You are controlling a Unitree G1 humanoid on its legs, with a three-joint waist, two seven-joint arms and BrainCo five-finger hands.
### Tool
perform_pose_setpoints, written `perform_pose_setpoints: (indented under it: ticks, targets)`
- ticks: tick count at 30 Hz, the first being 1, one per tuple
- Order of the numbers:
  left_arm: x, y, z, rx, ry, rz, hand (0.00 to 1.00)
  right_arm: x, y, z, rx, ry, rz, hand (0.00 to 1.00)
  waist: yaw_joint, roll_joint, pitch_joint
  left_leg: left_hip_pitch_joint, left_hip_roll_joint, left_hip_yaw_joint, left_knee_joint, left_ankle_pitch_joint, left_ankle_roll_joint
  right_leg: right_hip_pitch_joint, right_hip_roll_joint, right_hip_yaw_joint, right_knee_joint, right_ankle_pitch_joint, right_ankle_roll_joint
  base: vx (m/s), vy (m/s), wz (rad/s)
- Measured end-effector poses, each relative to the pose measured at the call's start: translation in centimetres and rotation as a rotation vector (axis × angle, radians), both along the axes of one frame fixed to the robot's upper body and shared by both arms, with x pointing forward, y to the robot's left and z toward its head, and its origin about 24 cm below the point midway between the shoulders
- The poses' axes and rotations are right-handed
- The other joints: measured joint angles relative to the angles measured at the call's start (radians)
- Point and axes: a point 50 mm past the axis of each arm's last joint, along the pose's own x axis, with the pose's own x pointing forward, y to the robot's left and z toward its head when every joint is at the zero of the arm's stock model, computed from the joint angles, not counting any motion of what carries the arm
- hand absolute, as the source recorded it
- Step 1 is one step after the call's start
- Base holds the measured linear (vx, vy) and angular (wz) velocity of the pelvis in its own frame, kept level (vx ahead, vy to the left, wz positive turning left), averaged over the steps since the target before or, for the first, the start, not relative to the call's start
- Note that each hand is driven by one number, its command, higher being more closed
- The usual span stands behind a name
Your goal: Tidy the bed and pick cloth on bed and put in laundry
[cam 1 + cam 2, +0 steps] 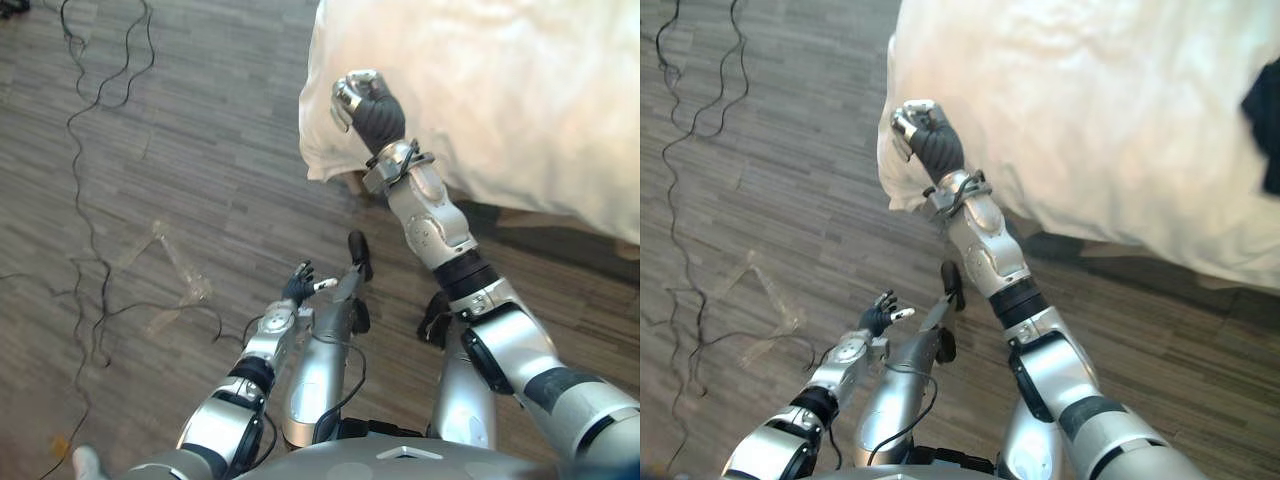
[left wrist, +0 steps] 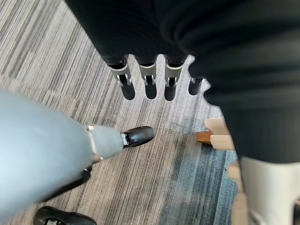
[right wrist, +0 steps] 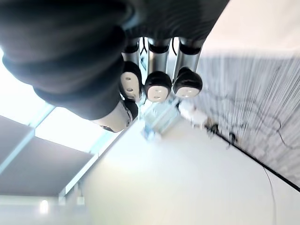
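Left hand (image 1: 298, 287): low at about 6 o'clock in the head view, fingers straight and relaxed, nothing in it, bare floor (image 1: 200, 150) below. Idle. There's a clear plastic scrap (image 1: 175, 268) on the floor at its 9 o'clock, well apart and not in the way.

Right hand (image 1: 368, 108): up at roughly 12 o'clock, curled into a fist. Its wrist view shows the fingers (image 3: 158, 86) folded over an empty palm, so it's closed and holding nothing. It sits in front of the hanging corner of the white duvet (image 1: 520, 90). I can't tell whether the knuckles touch the fabric or are just beside it.

The duvet covers the bed from 12 to 3 o'clock, with the corner drooping over the edge toward the floor. A dark cloth (image 1: 1266, 115) lies on top far out at 3 o'clock, cut off by the view's edge. I take that as the laundry item.

My read: the step in hand is the duvet corner, early in the task. To do it well:
- Open the fist before closing in, palm toward the fabric.
- Put the thumb under the hem and the fingers over, and grab the corner itself rather than a mid-panel fold.
- Pull along the bed edge, low and even, so the dark cloth doesn't get dragged or buried.

The cloth looks beyond this reach, so I'd step toward 3 o'clock first.
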Motion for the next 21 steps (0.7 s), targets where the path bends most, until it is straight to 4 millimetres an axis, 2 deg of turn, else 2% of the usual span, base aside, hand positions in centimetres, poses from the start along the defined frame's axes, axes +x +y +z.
perform_pose_setpoints:
  ticks: [3, 5, 8, 10, 12, 13, 14, 15, 17, 18, 19, 20, 21]
  targets:
    - [0.4, -1.8, 0.6, -0.054, -0.014, 0.025, 0.0, 0.4, -2.0, 0.7, 0.109, -0.006, -0.065, 1.0, -0.001, 0.002, 0.001, -0.051, 0.008, 0.004, 0.003, 0.031, 0.009, -0.073, -0.001, 0.004, 0.048, -0.016, -0.02, -0.05, -0.088, 0.05]
    - [0.7, -2.9, 1.2, -0.093, -0.029, 0.056, 0.0, 0.5, -2.6, 1.4, 0.155, -0.025, -0.054, 1.0, -0.003, 0.005, 0.002, -0.064, 0.015, 0.014, 0.007, 0.035, 0.009, -0.099, 0.001, 0.011, 0.064, -0.02, -0.026, -0.04, -0.101, -0.07]
    - [1.9, -4.6, 3.3, -0.18, -0.095, 0.112, 0.0, 0.2, -3.0, 2.8, 0.284, -0.063, -0.003, 1.0, -0.008, 0.025, 0.001, -0.097, 0.039, 0.046, 0.033, 0.008, 0.001, -0.138, 0.014, 0.027, 0.065, -0.012, -0.034, -0.03, -0.062, -0.19]
    - [2.3, -4.3, 3.9, -0.199, -0.11, 0.162, 0.0, 0.0, -3.7, 3.8, 0.362, -0.101, 0.021, 1.0, -0.022, 0.025, 0.001, -0.105, 0.049, 0.074, 0.041, -0.004, 0.015, -0.151, 0.023, 0.042, 0.053, 0.002, -0.032, 0.0, -0.023, -0.3]
    - [2.7, -3.9, 4.2, -0.201, -0.113, 0.208, 0.0, -0.3, -5.7, 4.2, 0.46, -0.134, 0.009, 1.0, -0.036, 0.022, 0.003, -0.105, 0.058, 0.099, 0.062, -0.014, 0.032, -0.148, 0.032, 0.063, 0.037, 0.017, -0.023, 0.04, -0.001, -0.33]
    - [2.9, -3.6, 4.5, -0.204, -0.117, 0.239, 0.0, -0.5, -7.5, 4.4, 0.543, -0.162, -0.011, 1.0, -0.048, 0.02, 0.005, -0.102, 0.064, 0.115, 0.079, -0.025, 0.047, -0.141, 0.036, 0.077, 0.023, 0.028, -0.017, 0.06, 0.013, -0.42]
    - [3.2, -2.9, 4.9, -0.208, -0.129, 0.276, 0.0, -0.7, -9.2, 4.3, 0.619, -0.18, -0.042, 1.0, -0.07, 0.006, 0.014, -0.09, 0.065, 0.134, 0.096, -0.037, 0.061, -0.13, 0.036, 0.096, 0.014, 0.036, -0.011, 0.06, 0.018, -0.42]
    - [3.4, -2.5, 5.1, -0.21, -0.136, 0.294, 0.0, -0.8, -10.2, 3.9, 0.653, -0.18, -0.06, 1.0, -0.079, -0.002, 0.019, -0.082, 0.067, 0.145, 0.105, -0.044, 0.067, -0.121, 0.037, 0.104, 0.008, 0.041, -0.008, 0.06, 0.025, -0.49]
    - [3.8, -1.0, 5.8, -0.213, -0.157, 0.344, 0.0, -1.6, -14.4, 1.0, 0.759, -0.175, -0.168, 1.0, -0.122, -0.041, 0.043, -0.03, 0.078, 0.177, 0.142, -0.087, 0.074, -0.061, 0.046, 0.136, -0.03, 0.059, 0.006, 0.06, 0.026, -0.5]
    - [3.9, -0.8, 5.8, -0.214, -0.153, 0.347, 0.0, -1.9, -15.3, 0.0, 0.772, -0.165, -0.199, 1.0, -0.131, -0.047, 0.046, -0.015, 0.079, 0.182, 0.146, -0.096, 0.072, -0.043, 0.048, 0.142, -0.04, 0.063, 0.01, 0.06, 0.032, -0.45]
    - [3.9, -0.5, 5.8, -0.218, -0.141, 0.35, 0.0, -2.6, -17.6, -2.8, 0.774, -0.12, -0.292, 1.0, -0.147, -0.056, 0.051, 0.019, 0.083, 0.195, 0.155, -0.115, 0.075, -0.001, 0.052, 0.147, -0.066, 0.072, 0.017, 0.06, 0.029, -0.35]
    - [3.9, -0.3, 5.8, -0.215, -0.138, 0.349, 0.0, -3.0, -18.7, -4.3, 0.777, -0.086, -0.344, 1.0, -0.151, -0.06, 0.049, 0.031, 0.086, 0.202, 0.162, -0.125, 0.072, 0.014, 0.055, 0.152, -0.079, 0.077, 0.019, 0.08, 0.042, -0.43]
    - [3.8, 0.0, 5.8, -0.213, -0.138, 0.353, 0.0, -4.1, -20.8, -7.3, 0.791, -0.026, -0.433, 1.0, -0.161, -0.063, 0.051, 0.057, 0.088, 0.215, 0.168, -0.144, 0.07, 0.042, 0.058, 0.166, -0.099, 0.084, 0.025, 0.1, 0.041, -0.45]
